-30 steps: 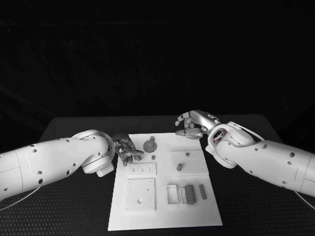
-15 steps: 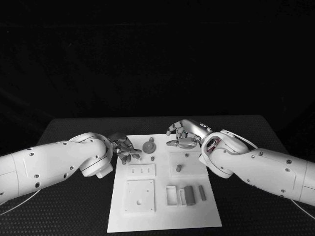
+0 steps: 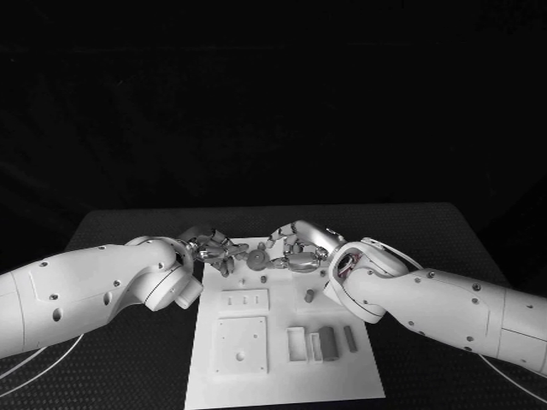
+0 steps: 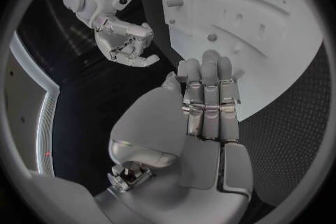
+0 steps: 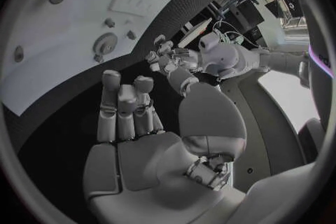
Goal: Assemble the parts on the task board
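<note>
Task board parts lie unassembled; the round part is flanked by left hand and right hand, the left holding a small part, the right empty with fingers apart; a grasp is likely needed next.

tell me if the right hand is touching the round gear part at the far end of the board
Apart. In the right wrist view the right hand hangs with open fingers over dark table, and the round gear part lies on the task board beyond the fingertips, a gap between.

The task board is looking like smooth, matt white plastic. The table is showing a black, finely dotted, rough-looking mat. Both hands, left hand and right hand, are gleaming like polished silver metal, while the arms are wearing glossy white plastic shells.
</note>
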Available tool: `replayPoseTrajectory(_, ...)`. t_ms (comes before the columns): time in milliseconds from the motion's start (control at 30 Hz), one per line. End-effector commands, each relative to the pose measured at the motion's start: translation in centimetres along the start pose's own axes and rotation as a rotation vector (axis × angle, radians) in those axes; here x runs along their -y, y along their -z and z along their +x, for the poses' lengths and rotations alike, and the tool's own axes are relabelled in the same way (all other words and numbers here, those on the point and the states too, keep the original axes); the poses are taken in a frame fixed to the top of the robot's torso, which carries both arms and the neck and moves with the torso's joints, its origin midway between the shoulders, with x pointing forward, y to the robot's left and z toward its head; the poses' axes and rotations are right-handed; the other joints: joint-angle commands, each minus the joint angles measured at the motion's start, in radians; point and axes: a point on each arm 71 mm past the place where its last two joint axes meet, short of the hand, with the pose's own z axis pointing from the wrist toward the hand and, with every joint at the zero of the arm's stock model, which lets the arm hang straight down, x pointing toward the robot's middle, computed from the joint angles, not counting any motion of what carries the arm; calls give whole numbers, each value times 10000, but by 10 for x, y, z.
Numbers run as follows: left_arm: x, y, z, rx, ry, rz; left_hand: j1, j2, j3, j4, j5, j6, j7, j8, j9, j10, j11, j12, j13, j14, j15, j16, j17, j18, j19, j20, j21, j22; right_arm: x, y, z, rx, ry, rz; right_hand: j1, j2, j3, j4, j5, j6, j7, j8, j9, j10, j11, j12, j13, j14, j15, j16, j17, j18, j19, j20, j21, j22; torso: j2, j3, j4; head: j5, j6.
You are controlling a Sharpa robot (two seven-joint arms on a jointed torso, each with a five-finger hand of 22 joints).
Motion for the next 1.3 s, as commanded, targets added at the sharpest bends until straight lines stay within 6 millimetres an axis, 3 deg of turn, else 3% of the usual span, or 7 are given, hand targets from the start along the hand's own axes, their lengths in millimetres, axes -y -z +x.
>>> replayPoseTrajectory(33, 8, 1, 2, -71, 1079, 966, 47, 19, 198, -145, 48, 448, -359, -51, 145, -332, -312, -39, -12, -31, -55, 64, -29, -18, 68, -7, -45, -8, 4, -1, 2, 151, -632, 247, 8, -119, -67, 7, -3, -105, 16, -55, 15, -126, -3, -33, -17, -105, 7, -44, -5, 145, -109, 22, -66, -2, 8, -6, 35, -34, 38)
replayPoseTrajectory(633, 11, 2, 4, -92, 1374, 1391, 70, 10, 207, -159, 50, 480, -360, -120, 177, -326, -310, -62, -34, -56, -59, 145, -179, -25, 90, -16, -92, -17, -5, -9, 9, 120, -1300, 145, -88, -124, -162, 42, -1, -228, 71, -107, 50, -268, 52, 15, -18, -223, 63, -34, 9, 145, -200, 93, -106, 29, 7, -9, 6, -13, 49)
replayPoseTrajectory(1300, 12, 3, 10, -621, 1135, 1414, 71, -13, 203, -154, 49, 503, -361, -193, 202, -322, -305, -86, -56, -87, -56, 222, -319, -39, 99, -16, -138, -22, -12, -14, 9, 556, -1581, -113, -22, 164, -238, -64, 0, -23, -4, 18, 181, -154, -22, 230, -17, -98, -7, 126, 41, 145, -51, 26, -6, 102, 5, -7, 13, -9, 49)
